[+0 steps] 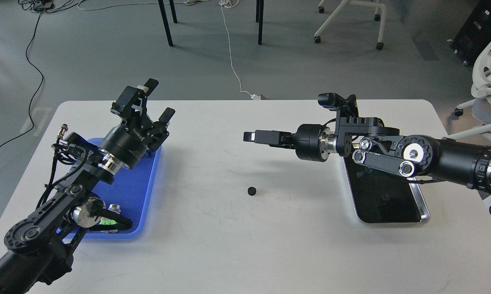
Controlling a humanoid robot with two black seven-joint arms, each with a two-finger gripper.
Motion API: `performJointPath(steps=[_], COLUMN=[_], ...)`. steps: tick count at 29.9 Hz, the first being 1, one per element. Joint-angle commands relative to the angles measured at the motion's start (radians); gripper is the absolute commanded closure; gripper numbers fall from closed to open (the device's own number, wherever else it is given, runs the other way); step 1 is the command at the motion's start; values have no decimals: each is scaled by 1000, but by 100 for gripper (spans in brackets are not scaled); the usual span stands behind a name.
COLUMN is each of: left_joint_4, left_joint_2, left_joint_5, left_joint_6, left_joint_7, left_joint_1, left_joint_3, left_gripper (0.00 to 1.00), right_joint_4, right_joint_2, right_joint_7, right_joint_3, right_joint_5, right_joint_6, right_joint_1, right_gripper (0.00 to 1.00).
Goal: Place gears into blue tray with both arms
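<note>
Black and tiny, one round toothed gear (252, 190) lies alone on the white worktop (237, 245), in the middle of the frame. It is well apart from the shallow bright blue plastic tray (135, 192) at the left. The left hand (157, 100) is spread wide over that tray, holding nothing. The right hand (249, 136) points left; I cannot tell if it is spread. This gear is not yet placed.

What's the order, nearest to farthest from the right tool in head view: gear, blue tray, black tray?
From the right tool:
1. Gear, on the table just below the tool's tip.
2. Black tray, to the right, under that arm.
3. Blue tray, far left, under the left arm.
</note>
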Motion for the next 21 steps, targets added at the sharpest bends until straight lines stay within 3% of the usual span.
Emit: performJointPath(steps=[1, 9, 15, 21], left_joint_4=[-12, -76, -67, 40], left_joint_2=[0, 18, 16, -63], left_joint_5=[109, 437, 831, 1183], left_joint_6=[-17, -35, -37, -37], left_joint_7=[-40, -41, -41, -41], left_joint_1=[-11, -169, -417, -579], left_joint_3=[19, 273, 557, 685], left_gripper=[2, 2, 2, 3], right_joint_4=[-1, -6, -12, -10], right_joint_2=[-76, -126, -137, -152], right_joint_7=[0, 0, 0, 0], right_joint_3=[193, 489, 529, 532], right_joint_5=[143, 527, 694, 694], right_joint_6=[103, 315, 319, 319], right_joint_1=[-139, -393, -452, -480], right_gripper=[3, 3, 3, 3])
